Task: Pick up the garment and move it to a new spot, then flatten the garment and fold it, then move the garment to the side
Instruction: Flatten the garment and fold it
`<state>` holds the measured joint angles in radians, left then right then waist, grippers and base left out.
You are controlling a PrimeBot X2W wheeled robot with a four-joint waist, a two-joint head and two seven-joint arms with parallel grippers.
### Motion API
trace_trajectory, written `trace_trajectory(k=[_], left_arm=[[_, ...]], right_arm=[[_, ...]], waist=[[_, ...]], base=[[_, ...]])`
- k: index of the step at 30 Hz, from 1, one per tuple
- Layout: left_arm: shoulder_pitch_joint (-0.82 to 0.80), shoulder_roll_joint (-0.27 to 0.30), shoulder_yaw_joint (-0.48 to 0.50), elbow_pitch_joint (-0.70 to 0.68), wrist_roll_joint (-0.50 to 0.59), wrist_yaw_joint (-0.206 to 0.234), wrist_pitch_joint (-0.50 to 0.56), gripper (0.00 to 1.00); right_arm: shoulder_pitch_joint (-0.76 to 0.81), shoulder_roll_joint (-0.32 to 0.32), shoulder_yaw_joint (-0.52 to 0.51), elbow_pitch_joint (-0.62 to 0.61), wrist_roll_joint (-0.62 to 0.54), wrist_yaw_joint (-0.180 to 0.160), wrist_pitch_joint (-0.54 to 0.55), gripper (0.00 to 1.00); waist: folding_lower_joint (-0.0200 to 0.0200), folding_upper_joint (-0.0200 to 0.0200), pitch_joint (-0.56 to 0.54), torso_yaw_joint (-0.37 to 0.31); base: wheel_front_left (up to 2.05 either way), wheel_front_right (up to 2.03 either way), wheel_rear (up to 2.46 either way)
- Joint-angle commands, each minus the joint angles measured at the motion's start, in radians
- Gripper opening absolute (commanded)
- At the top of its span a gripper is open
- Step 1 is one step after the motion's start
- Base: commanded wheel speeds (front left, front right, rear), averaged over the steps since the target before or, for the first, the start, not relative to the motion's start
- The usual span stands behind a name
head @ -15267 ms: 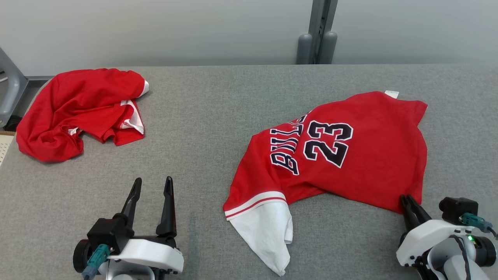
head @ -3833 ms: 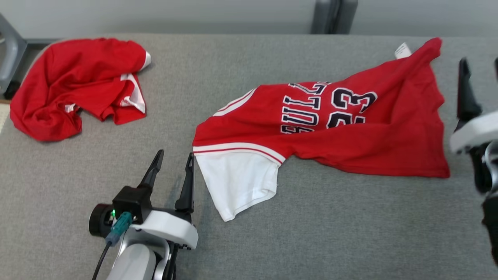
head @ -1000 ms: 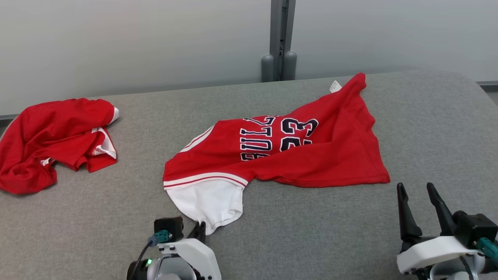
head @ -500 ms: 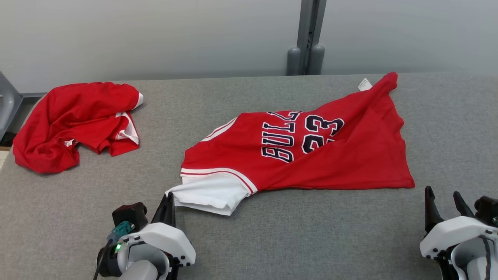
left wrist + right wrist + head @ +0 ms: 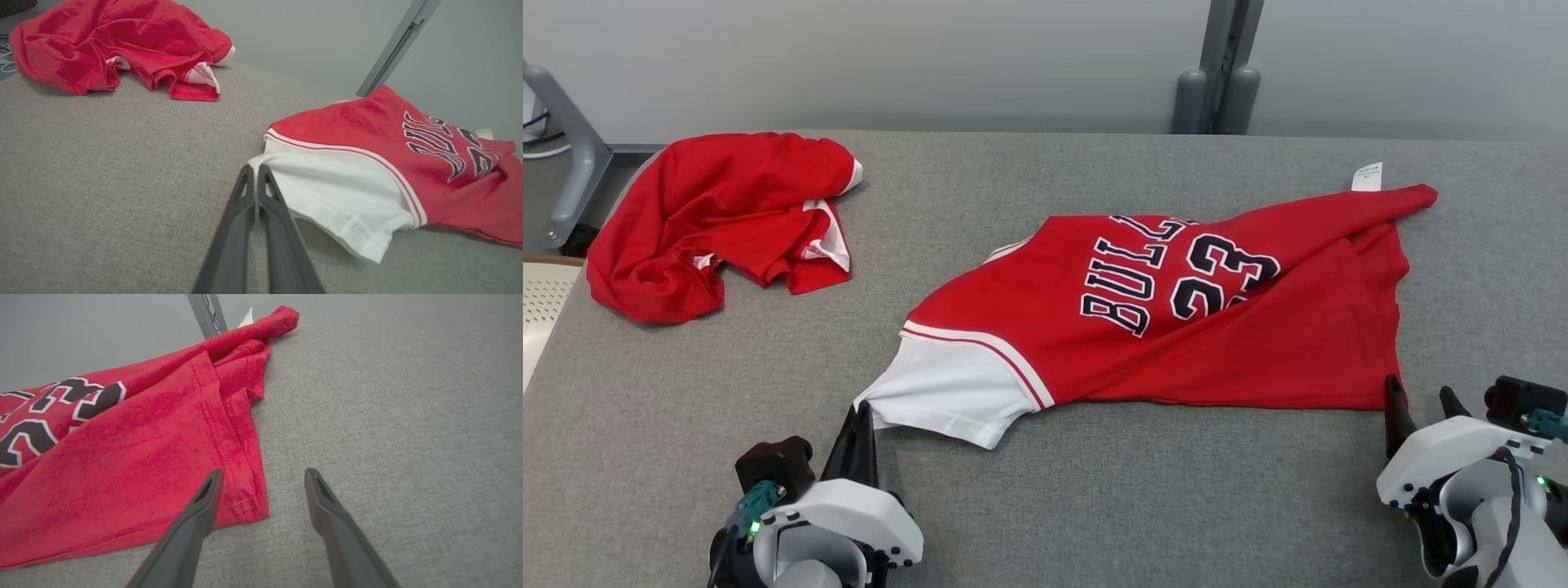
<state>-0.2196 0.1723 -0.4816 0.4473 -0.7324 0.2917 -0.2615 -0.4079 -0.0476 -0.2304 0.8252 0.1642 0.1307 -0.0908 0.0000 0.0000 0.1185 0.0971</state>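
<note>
Left wrist view shows left tool (image 5: pixel 254 168) pinching white sleeve (image 5: pixel 327 188) of garment (image 5: pixel 367 130).

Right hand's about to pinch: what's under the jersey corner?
The jersey lies on the grey table; a second red layer shows along its edge. Anything beneath the body is hidden.

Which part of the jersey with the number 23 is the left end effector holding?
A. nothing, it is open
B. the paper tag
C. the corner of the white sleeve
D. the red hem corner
C: the left end effector is shut on the corner of the white sleeve of the jersey, and the cloth is drawn to a point at its tips.
</note>
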Motion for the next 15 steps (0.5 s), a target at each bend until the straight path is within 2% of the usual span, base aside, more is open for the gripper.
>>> trace_trajectory(k=[1,8,10,12,15], left_arm=[[0.007,0.002,0.001,-0.005,0.002,0.007,-0.004,0.00],[0.003,-0.003,-0.006,-0.010,-0.001,0.006,-0.004,0.00],[0.003,0.000,-0.003,-0.010,-0.003,0.004,-0.004,0.00],[0.001,0.001,-0.001,-0.012,-0.003,0.005,-0.004,0.00],[-0.001,0.001,0.004,-0.017,-0.001,0.002,-0.004,0.00]], right_arm=[[-0.023,-0.006,0.006,0.024,-0.007,0.000,-0.004,1.00],[-0.084,-0.005,0.009,0.158,-0.037,0.000,0.032,1.00],[-0.095,-0.004,0.010,0.193,-0.042,0.000,0.039,0.86],[-0.109,-0.002,0.014,0.222,-0.041,0.000,0.038,0.55],[-0.125,-0.002,0.017,0.258,-0.046,0.000,0.031,0.32]], waist=[[0.0000,0.0000,0.004,0.005],[0.0000,0.0000,0.011,0.016],[0.0000,0.0000,0.012,0.017],[0.0000,0.0000,0.013,0.018],[0.0000,0.0000,0.013,0.019]], base=[[0.00,0.00,0.00],[0.00,0.00,0.00],[0.00,0.00,0.00],[0.00,0.00,0.00],[0.00,0.00,0.00]])
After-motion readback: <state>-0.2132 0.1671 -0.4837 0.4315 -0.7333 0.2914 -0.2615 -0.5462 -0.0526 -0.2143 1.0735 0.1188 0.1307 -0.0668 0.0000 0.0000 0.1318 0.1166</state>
